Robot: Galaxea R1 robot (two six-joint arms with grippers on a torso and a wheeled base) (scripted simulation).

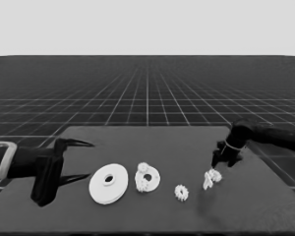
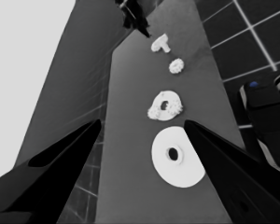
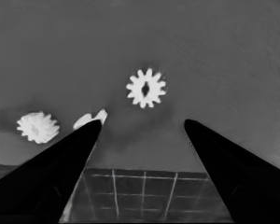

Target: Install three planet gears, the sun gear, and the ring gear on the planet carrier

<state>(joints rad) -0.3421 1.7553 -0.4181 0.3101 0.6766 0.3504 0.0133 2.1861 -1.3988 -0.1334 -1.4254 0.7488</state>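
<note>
Two round parts lie lower centre: larger round part (image 1: 108,183), then smaller round part (image 1: 147,179) carrying gears. One loose gear (image 1: 181,192) lower right. Right gripper (image 1: 218,163), fingers apart, above another gear (image 3: 146,87). Left gripper (image 1: 83,160) parked left, fingers apart.

Gears on the smaller round part (image 1: 147,180) sat too tightly bunched at centre frame in the head view to be counted.

The thin white piece (image 3: 90,119) was partly hidden behind a finger (image 3: 60,158) of the right gripper (image 3: 142,126) in its wrist view. The left arm (image 1: 10,162) was cut off by the head view's left edge.
</note>
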